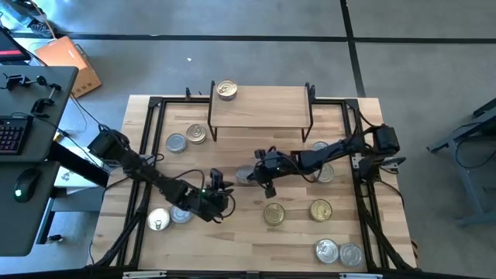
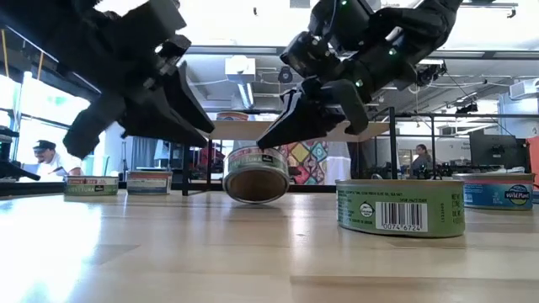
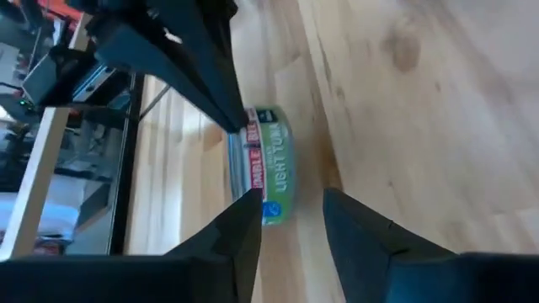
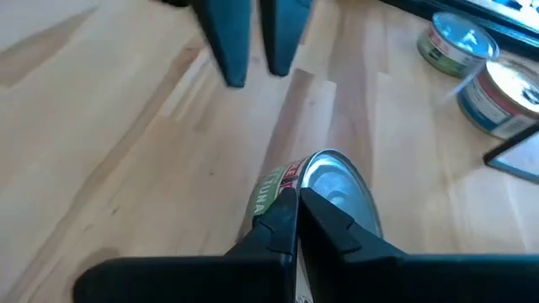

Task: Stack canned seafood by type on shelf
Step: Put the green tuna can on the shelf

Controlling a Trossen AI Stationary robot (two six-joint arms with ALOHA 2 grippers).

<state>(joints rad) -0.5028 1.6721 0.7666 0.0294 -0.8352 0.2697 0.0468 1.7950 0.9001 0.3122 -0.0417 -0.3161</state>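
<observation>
Now my right hand (image 2: 274,139), pinched shut, tips a tin (image 2: 255,175) on edge mid-worktop (image 1: 240,232); my left hand (image 1: 218,183) moves nearby, partly open and opening. Next: regrip, then carry to the shelf (image 1: 260,105).

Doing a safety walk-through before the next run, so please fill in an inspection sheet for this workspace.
Surface: wooden table, black frame.
Job's things: one tin on the shelf; other tins loose; one tilted tin at centre.
Clutter: nothing seen.
Claws: right claw shut, tips against the tilted tin; left claw open, facing it.
Cables: along the right arm.
Surroundings: desk with keyboard; people behind.
</observation>
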